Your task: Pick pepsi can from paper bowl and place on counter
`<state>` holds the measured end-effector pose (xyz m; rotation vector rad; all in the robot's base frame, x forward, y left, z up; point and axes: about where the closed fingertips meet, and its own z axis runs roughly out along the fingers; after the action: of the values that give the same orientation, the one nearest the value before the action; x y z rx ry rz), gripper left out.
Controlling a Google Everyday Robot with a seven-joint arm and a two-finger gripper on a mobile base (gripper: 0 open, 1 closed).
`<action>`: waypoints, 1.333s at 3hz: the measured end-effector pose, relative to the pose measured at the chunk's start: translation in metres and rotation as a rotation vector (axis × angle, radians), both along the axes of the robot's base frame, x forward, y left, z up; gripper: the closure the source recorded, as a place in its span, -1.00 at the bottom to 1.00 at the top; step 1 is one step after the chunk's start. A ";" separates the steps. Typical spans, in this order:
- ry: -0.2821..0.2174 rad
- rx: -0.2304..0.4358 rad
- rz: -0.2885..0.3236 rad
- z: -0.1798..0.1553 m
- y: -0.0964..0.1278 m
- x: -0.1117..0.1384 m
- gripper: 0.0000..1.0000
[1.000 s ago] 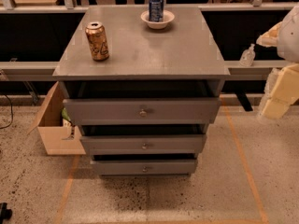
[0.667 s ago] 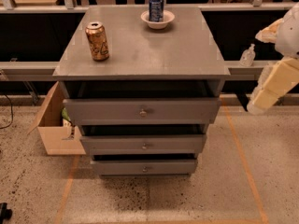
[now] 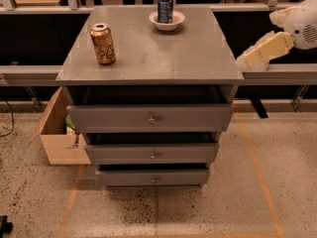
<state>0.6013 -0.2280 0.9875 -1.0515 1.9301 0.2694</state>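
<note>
The pepsi can [image 3: 165, 8], blue with a silver top, stands upright in the paper bowl [image 3: 167, 23], a small white bowl at the back middle of the counter [image 3: 188, 53]. The counter is the flat grey top of a cabinet with three drawers. My gripper [image 3: 244, 60] is at the end of a cream arm that reaches in from the right. It hangs just off the counter's right edge, well to the right of the can and nearer the front, and holds nothing that I can see.
A gold patterned can [image 3: 103, 43] stands upright on the counter's left side. The three drawers [image 3: 151, 119] are slightly pulled out. An open cardboard box [image 3: 58, 133] sits on the floor at the left. A grey rail [image 3: 282, 73] runs behind the cabinet.
My arm has swung back and to the left, to just off the counter's right edge. The cans and the bowl have not moved.
</note>
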 end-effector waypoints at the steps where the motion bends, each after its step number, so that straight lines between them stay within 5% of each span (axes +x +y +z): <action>1: -0.089 0.207 -0.063 0.011 0.012 0.062 -1.00; 2: -0.147 0.352 -0.099 0.023 0.031 0.121 -1.00; 3: -0.130 0.405 -0.107 0.031 0.056 0.170 -1.00; 4: -0.158 0.416 -0.107 0.053 0.059 0.176 -1.00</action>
<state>0.7772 -0.1686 1.0405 -0.6719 1.6865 0.4880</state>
